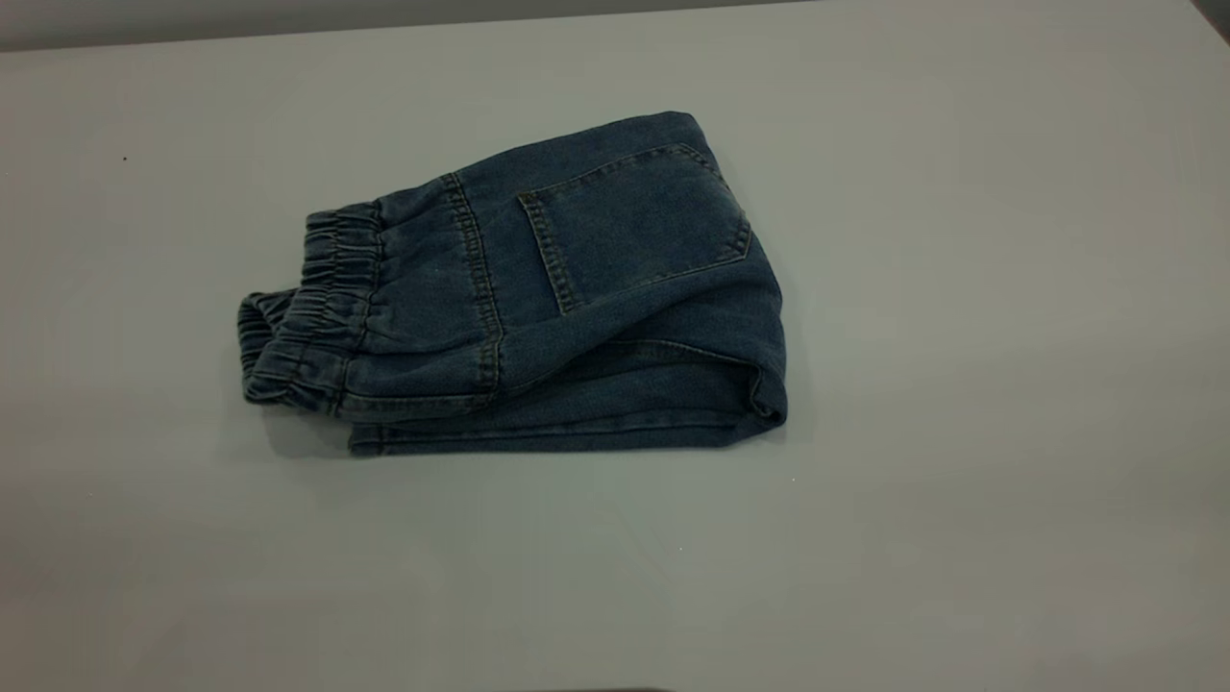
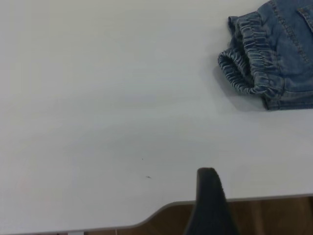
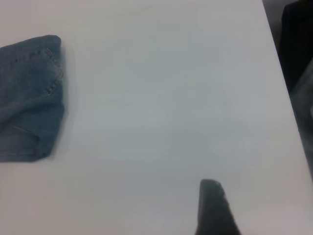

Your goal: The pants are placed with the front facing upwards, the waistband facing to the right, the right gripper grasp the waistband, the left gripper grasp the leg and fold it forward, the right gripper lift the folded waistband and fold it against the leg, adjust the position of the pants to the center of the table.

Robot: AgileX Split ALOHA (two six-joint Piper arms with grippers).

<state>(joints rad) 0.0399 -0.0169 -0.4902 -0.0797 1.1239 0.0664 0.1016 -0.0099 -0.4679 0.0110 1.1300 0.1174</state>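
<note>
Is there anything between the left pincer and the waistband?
No. In the left wrist view only bare table lies between the left pincer and the waistband.

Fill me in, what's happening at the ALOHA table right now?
Nothing is being handled at this moment. The short blue denim pants lie folded into a compact bundle on the plain white table, back pocket up, the gathered elastic waistband toward the left arm's side. The black left gripper and black right gripper both sit back near the table edge, clear of the pants. By the look of it, the folding is done.
</note>
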